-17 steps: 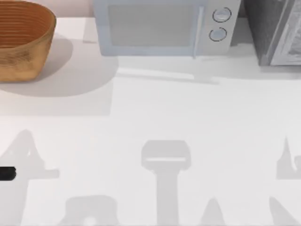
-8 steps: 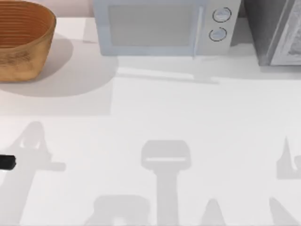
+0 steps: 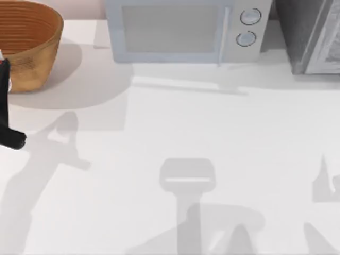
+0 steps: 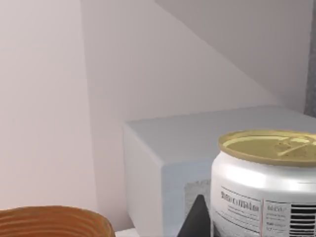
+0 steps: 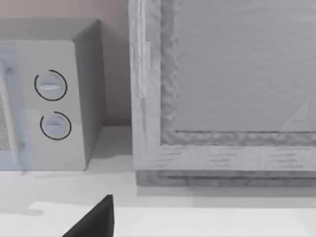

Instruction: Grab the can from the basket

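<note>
The can (image 4: 264, 182) looks large and close in the left wrist view, with a white printed label and a tan-gold end on top. It hangs level with the microwave's top. My left gripper (image 4: 247, 229) is shut on it, and one dark fingertip (image 4: 197, 219) lies against its side. The orange-brown woven basket (image 3: 37, 48) stands at the table's far left, and its rim (image 4: 54, 219) shows below the can. My left arm (image 3: 5, 106) rises along the left edge just in front of the basket. A dark part of my right gripper (image 5: 94, 222) shows only in the right wrist view.
A pale microwave (image 3: 183, 32) with two round dials (image 5: 52, 106) stands at the back centre, right of the basket. A grey cabinet (image 3: 313, 34) fills the back right corner. The arms cast shadows across the white table (image 3: 186, 133).
The dark end of my left arm has travelled from the front left up along the left edge to the basket. Its shadow has shifted the same way. The right side is unchanged.
</note>
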Motion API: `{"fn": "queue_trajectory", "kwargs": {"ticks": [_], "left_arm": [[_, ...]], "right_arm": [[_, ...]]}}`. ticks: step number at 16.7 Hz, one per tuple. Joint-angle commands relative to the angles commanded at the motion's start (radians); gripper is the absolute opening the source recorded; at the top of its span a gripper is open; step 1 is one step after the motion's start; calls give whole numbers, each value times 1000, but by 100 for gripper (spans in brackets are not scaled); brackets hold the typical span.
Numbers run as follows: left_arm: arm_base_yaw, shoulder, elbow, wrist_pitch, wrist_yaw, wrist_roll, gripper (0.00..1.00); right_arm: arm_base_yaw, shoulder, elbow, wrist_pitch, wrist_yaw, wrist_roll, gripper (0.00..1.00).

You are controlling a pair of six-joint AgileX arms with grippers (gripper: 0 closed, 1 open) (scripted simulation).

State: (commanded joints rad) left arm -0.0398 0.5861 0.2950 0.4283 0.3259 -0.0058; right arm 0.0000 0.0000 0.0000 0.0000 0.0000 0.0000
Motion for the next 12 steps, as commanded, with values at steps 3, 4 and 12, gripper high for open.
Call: {"fn": "queue_trajectory", "kwargs": {"ticks": [3, 4, 12], "left_arm": [[-7, 149, 73, 101, 87, 0, 0], [-10, 198, 97, 134, 115, 0, 0], [-23, 569, 277, 378, 337, 14, 0]], "right_arm": [[0, 0, 0, 0, 0, 0, 100], [0, 0, 0, 0, 0, 0, 100], [0, 0, 0, 0, 0, 0, 100]]}}
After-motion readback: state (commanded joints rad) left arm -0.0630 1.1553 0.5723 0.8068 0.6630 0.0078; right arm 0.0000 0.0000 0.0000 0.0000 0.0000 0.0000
